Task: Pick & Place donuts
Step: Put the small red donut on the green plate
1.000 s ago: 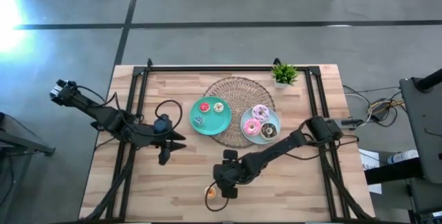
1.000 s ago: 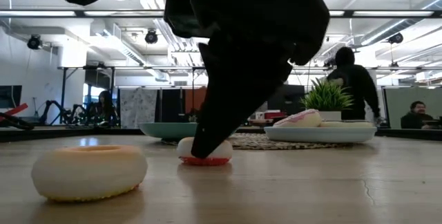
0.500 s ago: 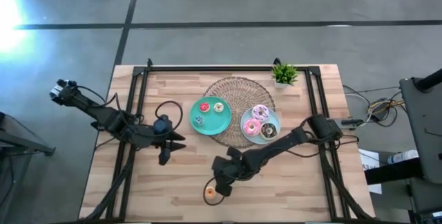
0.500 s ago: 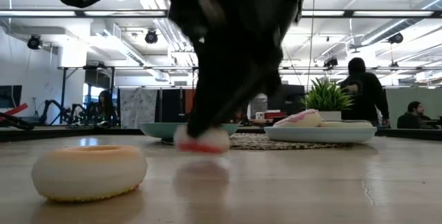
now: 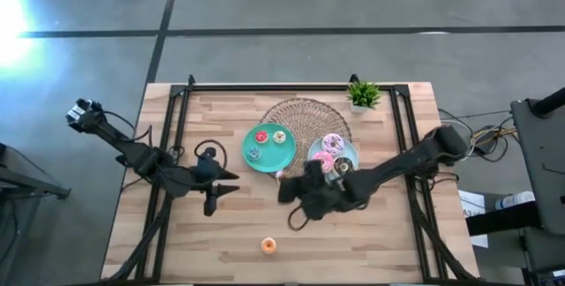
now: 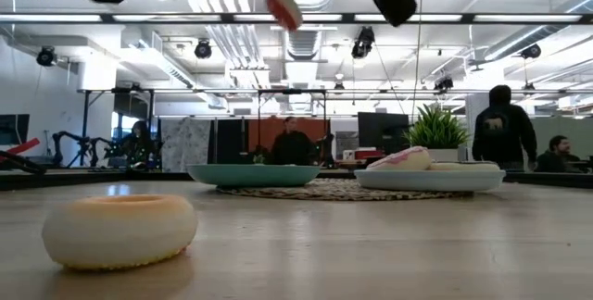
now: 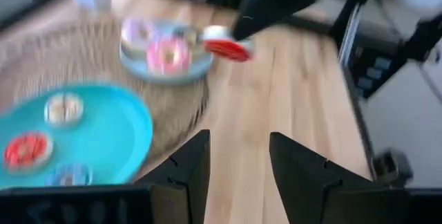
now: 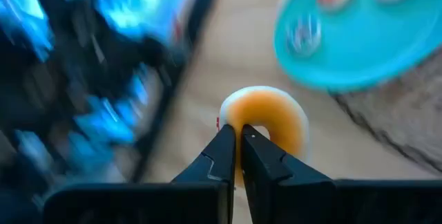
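High view, right claw point(image 5: 284, 183): pressed together on a small red donut point(image 5: 279, 176), carried near the teal plate's point(image 5: 284, 157) near edge.
Low view, donut: the red one point(image 6: 283, 6) hangs high above the bench point(image 6: 371, 244), pinched in the claw.
Left claw point(image 5: 225, 182): spread, empty, waiting over the bench left of the teal plate.
Orange donut point(image 5: 268, 246): lies alone near the bench's front edge, well apart from both arms.
Teal plate: holds red, white and blue tiny donuts.
Light-blue plate point(image 5: 354, 154): holds pink, sprinkled and brown donuts, touching the woven mat point(image 5: 305, 114).
Writing: none readable.
Open room: bare wood across the front and both front corners; plant point(image 5: 363, 94) at the back edge.
Change: a second ago the right claw was low by the front edge, beside the orange donut, on the red one; it has risen and swung toward the plates.
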`<state>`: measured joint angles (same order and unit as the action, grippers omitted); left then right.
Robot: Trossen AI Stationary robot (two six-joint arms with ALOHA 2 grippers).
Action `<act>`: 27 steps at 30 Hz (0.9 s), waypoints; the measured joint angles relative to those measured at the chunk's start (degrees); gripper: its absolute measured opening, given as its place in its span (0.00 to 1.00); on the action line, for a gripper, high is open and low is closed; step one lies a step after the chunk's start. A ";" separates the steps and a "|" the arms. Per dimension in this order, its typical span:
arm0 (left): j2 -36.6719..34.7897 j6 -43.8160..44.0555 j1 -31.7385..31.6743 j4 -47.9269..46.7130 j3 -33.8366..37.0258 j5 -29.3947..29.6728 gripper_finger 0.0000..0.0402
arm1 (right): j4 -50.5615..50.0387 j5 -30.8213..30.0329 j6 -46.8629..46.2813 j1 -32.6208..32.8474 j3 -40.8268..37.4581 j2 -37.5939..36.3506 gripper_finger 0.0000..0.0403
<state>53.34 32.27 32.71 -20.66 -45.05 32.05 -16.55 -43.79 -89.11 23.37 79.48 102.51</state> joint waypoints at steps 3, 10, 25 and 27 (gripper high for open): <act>1.19 -5.58 0.20 7.91 1.41 4.88 0.31 | 11.70 -5.56 -3.48 -0.77 -5.63 -2.89 0.03; 6.75 -16.63 -0.35 19.89 2.88 14.57 0.31 | 46.59 -7.31 3.57 -2.76 -13.20 -2.36 0.03; 12.17 -15.85 -2.11 29.94 2.76 20.55 0.31 | 48.40 -8.49 3.60 -2.79 -14.17 -2.29 0.03; 12.17 -14.98 -2.31 30.94 2.74 20.57 0.31 | 48.40 -8.03 3.60 -2.75 -14.09 -2.29 0.03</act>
<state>65.52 17.29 30.39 10.28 -42.31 52.62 31.86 -51.82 -85.52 20.62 65.39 100.22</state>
